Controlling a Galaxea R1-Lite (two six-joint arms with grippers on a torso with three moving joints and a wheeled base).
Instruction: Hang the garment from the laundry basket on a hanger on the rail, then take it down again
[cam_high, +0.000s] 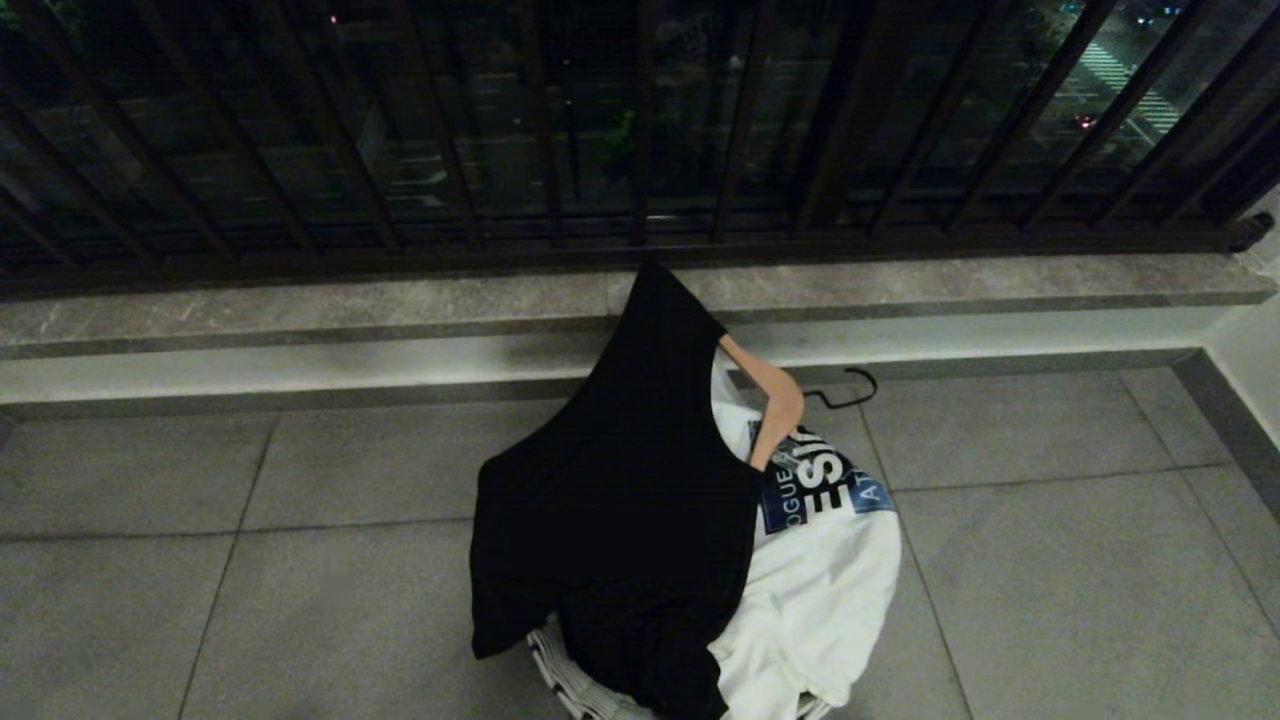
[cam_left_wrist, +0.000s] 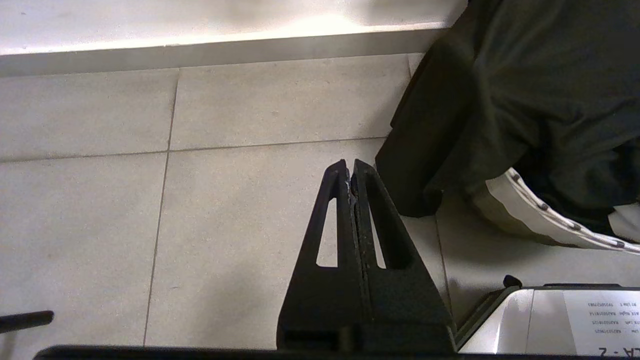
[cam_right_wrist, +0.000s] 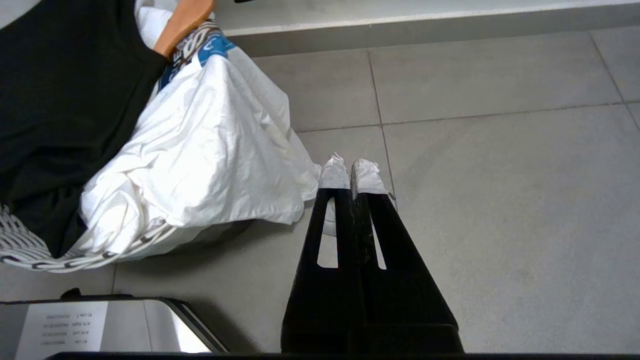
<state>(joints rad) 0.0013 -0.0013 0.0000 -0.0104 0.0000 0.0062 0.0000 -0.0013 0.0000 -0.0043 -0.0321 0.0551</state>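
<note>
**Watching for a snag at the basket**

Facing the round laundry basket with the white patterned rim (cam_high: 560, 665) on the grey floor tiles (cam_high: 250, 560), we see two garments heaped in it: a black T-shirt (cam_high: 620, 500) draped over a pale wooden hanger with a dark wire hook (cam_high: 778, 405), and a white printed T-shirt (cam_high: 815, 590) beside it. We judge that a careless pull could drag both shirts out together, or tip the basket. The balcony rail is in view. Our left gripper (cam_left_wrist: 351, 167) and right gripper with white-wrapped fingertips (cam_right_wrist: 351, 170) are both pressed closed, holding nothing, hanging above bare tile beside the basket.
</note>
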